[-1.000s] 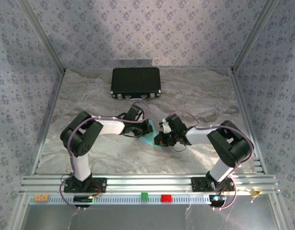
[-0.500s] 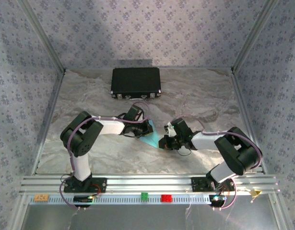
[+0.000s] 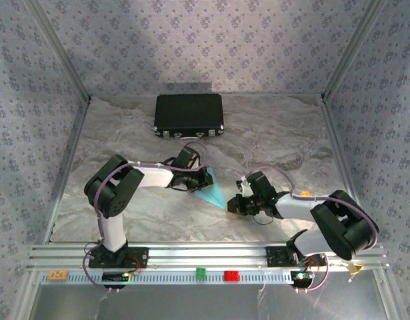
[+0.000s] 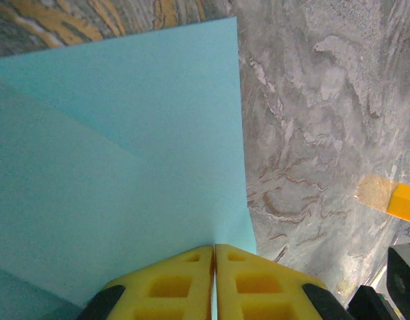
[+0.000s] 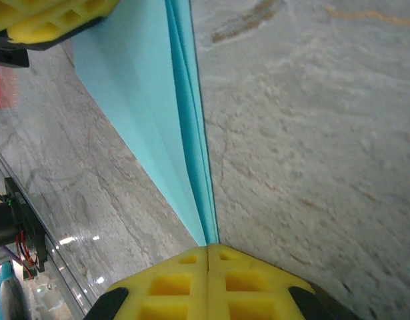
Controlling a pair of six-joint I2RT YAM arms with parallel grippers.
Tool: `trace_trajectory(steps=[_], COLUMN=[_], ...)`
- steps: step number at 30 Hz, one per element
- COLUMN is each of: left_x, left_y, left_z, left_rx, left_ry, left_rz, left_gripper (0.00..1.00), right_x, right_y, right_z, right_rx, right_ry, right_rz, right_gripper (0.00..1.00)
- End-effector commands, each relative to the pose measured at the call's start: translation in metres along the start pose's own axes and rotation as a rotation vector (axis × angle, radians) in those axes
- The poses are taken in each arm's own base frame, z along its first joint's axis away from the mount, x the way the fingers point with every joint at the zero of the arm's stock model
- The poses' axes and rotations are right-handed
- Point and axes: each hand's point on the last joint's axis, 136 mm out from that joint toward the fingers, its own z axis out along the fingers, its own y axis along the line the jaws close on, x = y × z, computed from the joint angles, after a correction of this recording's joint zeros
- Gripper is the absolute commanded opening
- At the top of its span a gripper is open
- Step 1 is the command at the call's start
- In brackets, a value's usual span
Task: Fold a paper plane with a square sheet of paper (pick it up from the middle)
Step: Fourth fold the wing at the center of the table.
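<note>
**Subject.** The light-blue paper [image 3: 212, 191] sits at mid-bench between my two arms. It is not a flat square but a narrow tapered triangle, with its wide end to the far left and its sharp tip to the near right. The right wrist view shows several layers stacked along its long edge. The left wrist view shows a diagonal crease across the broad face.

**Grip.** My left end effector [image 4: 214, 261] presses on the wide end, its yellow pads together and holding the sheet in place. My right end effector [image 5: 208, 259] has slid along the paper to the tip, pressing the crease, pads pressed flat against each other with nothing in between. The paper runs straight from one gripper to the other. I cannot tell whether its lower edge touches the bench or hangs just above it.

**Surroundings.** The black case [image 3: 189, 115] stands at the far side of the bench, well apart from the work.

**Progress, in my judgement.**
- **Done:** the pick-up and the main lengthwise folds; a dart outline is formed.
- **Outstanding:**
  - The layers lie pressed together, with no wings spread from the body, so the wing folds or their opening-out appear to remain.
  - The final creases may want sharpening.
  - The piece is not yet clear of my grippers.
- **Stage:** late, but not complete.
- **Caution:** with a gripper at each end, any pull apart could tear the thin tip.
</note>
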Motion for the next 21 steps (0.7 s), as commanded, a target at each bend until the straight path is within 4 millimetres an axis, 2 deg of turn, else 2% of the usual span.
trace_trajectory(steps=[1,6,9,13,21], left_x=[0.008,0.007,0.008,0.008,0.007], left_y=[0.047,0.046,0.045,0.043,0.043], left_z=[0.007,0.006,0.006,0.007,0.007], left_rx=[-0.140,-0.134,-0.134,-0.129,-0.127], left_ry=[0.009,0.009,0.009,0.012,0.013], left_rz=[-0.051,-0.043,-0.035,-0.032,-0.032], left_gripper=[0.10,0.10,0.10,0.10,0.10], right_x=[0.031,0.003,-0.015,-0.036,-0.061], right_y=[-0.027,0.010,0.027,0.041,0.048], right_z=[-0.007,-0.021,-0.023,-0.009,0.021], right_rx=[0.109,0.051,0.028,0.009,0.004], right_ry=[0.090,0.033,0.010,0.014,0.004], right_rz=[0.097,0.023,-0.018,-0.026,-0.011], right_gripper=[0.03,0.04,0.04,0.04,0.03])
